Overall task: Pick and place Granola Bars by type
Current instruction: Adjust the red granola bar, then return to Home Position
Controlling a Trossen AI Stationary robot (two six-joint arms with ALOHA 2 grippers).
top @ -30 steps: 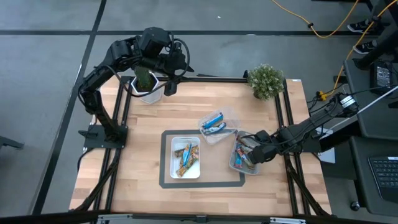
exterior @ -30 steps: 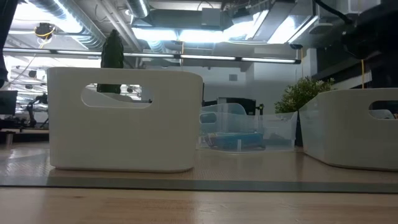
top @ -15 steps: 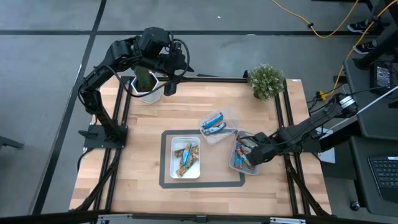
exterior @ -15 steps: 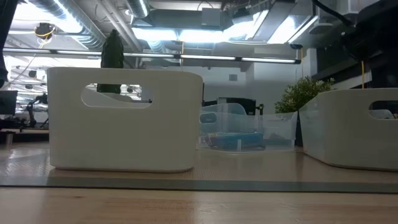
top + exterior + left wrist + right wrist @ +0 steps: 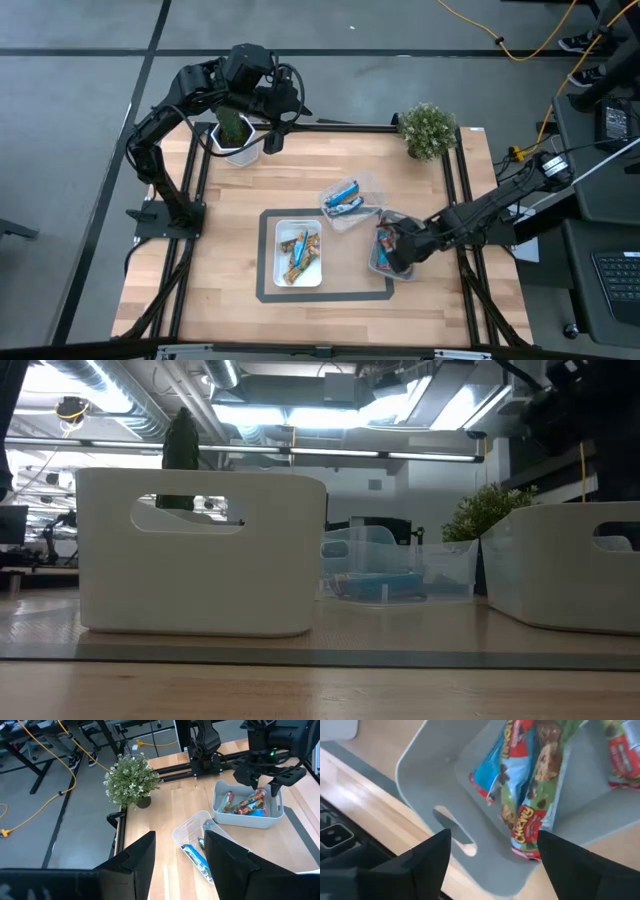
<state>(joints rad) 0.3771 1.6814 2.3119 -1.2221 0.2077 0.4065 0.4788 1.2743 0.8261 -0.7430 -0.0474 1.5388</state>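
The light wooden table [image 5: 230,210] carried three containers: a white rectangular tray [image 5: 275,262] at the middle with gold and blue granola bars [image 5: 299,254], a clear plastic tub [image 5: 366,189] holding blue bars [image 5: 343,197], and a white bin [image 5: 374,266] at the right with red-and-green-wrapped bars [image 5: 532,795]. The right gripper [image 5: 397,250] hung directly over that bin's bars, its fingers spread wide and holding nothing. The left gripper [image 5: 272,128] waited by the potted cactus [image 5: 233,127] at the far corner, fingers parted and empty.
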